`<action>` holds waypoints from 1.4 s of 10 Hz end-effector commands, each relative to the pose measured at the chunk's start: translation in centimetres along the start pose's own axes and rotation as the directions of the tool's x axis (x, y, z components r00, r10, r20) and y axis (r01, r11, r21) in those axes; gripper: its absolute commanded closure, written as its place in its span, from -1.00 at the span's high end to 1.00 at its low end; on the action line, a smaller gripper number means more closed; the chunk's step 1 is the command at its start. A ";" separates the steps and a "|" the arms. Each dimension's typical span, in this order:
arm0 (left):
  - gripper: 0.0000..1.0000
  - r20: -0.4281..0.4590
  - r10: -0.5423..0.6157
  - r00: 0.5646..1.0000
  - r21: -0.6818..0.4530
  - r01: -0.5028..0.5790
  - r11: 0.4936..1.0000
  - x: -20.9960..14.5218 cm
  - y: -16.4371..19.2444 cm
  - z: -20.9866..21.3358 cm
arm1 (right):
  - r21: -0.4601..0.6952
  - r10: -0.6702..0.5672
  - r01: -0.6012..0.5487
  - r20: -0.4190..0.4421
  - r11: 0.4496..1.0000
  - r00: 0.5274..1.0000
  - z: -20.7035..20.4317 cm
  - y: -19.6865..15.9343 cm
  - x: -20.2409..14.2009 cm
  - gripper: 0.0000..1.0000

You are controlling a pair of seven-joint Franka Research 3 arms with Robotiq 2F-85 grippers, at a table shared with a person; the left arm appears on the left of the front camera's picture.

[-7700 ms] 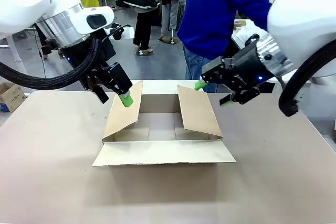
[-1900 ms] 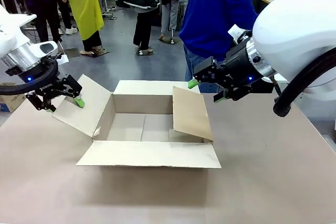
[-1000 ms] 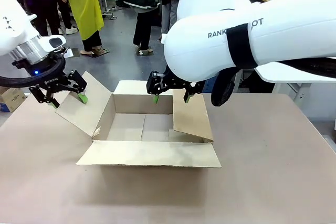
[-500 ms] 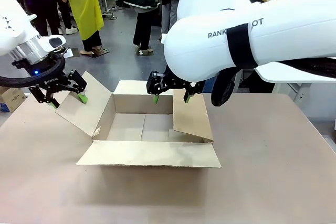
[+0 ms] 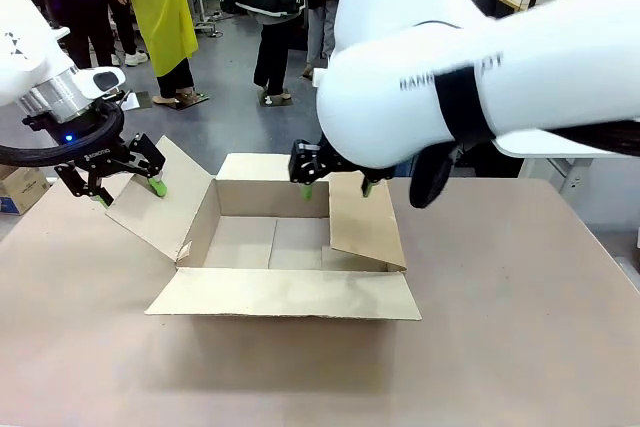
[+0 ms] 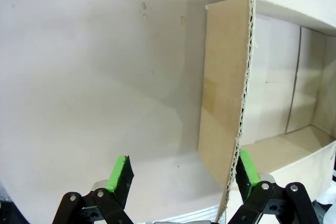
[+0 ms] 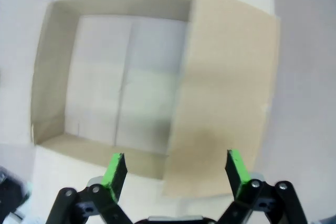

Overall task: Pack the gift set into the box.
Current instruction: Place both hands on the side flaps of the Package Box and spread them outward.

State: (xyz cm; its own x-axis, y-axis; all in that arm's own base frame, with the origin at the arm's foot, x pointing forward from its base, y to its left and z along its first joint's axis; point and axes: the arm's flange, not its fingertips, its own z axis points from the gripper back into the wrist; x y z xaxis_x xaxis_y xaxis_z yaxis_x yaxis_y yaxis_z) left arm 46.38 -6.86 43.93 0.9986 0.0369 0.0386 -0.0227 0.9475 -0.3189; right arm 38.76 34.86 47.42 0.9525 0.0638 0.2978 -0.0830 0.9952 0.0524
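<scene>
1. The box (image 5: 272,243) sits open on the table (image 5: 520,337), around the middle and nearer the far edge than the near one; its pale inner floor shows in the right wrist view (image 7: 123,77).
2. Its near flap (image 5: 285,294) lies folded flat toward the near edge of the table. The left flap (image 5: 160,209) slants up and outward toward the left edge. The right flap (image 5: 365,222) leans inward over the opening.
3. The left gripper (image 5: 127,190) hangs at the outer edge of the left flap, jaws spread wide. In its wrist view the flap's corrugated edge (image 6: 239,103) runs down between the fingers of the left gripper (image 6: 184,174), close against one green pad (image 6: 245,169); contact cannot be made out.
4. The right gripper (image 5: 336,187) hovers over the far end of the right flap, at the box's far wall, jaws wide apart and gripping nothing. Its wrist view looks down between its fingers (image 7: 176,170) on that flap (image 7: 226,77).
</scene>
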 end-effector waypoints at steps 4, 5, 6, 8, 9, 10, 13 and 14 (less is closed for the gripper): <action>1.00 0.007 0.008 1.000 0.015 -0.008 1.000 -0.2 0.1 0.2 | -0.284 -0.173 0.160 -0.021 0.945 0.985 -6.5 3.4 5.1 1.00; 1.00 0.007 0.008 1.000 0.015 -0.008 1.000 -0.2 0.1 0.2 | -0.268 -0.183 0.170 -0.025 0.948 0.983 -7.0 3.6 5.4 1.00; 1.00 0.007 0.008 1.000 0.015 -0.008 1.000 -0.2 0.1 0.2 | -0.258 -0.184 0.173 -0.022 0.951 0.983 -7.1 3.8 5.6 1.00; 1.00 0.007 0.008 1.000 0.015 -0.008 1.000 -0.2 0.1 0.2 | -0.247 -0.163 0.152 -0.024 0.957 0.986 -7.4 4.8 5.7 1.00; 1.00 0.007 0.008 1.000 0.015 -0.008 1.000 -0.2 0.1 0.2 | -0.288 -0.153 0.138 -0.030 0.948 0.988 -8.1 5.4 5.8 1.00; 1.00 0.007 0.008 1.000 0.015 -0.008 1.000 -0.2 0.1 0.2 | -0.318 -0.160 0.141 -0.035 0.938 0.986 -8.5 5.5 5.9 1.00; 1.00 0.007 0.008 1.000 0.015 -0.008 1.000 -0.2 0.1 0.2 | -0.433 -0.179 0.150 -0.025 0.889 0.984 -9.0 4.9 5.5 1.00; 1.00 0.007 0.008 1.000 0.015 -0.008 1.000 -0.2 0.1 0.2 | -0.446 -0.165 0.137 -0.025 0.885 0.986 -9.2 4.9 5.4 1.00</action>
State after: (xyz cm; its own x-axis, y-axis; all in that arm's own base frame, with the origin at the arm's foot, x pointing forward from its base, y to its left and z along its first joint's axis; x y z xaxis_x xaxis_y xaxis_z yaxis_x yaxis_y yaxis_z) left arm 46.38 -6.80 43.91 0.9985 0.0382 0.0383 -0.0240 0.9475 -0.3188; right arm 46.04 39.81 40.23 0.9713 -0.0839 0.2227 0.1498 0.9426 -0.2984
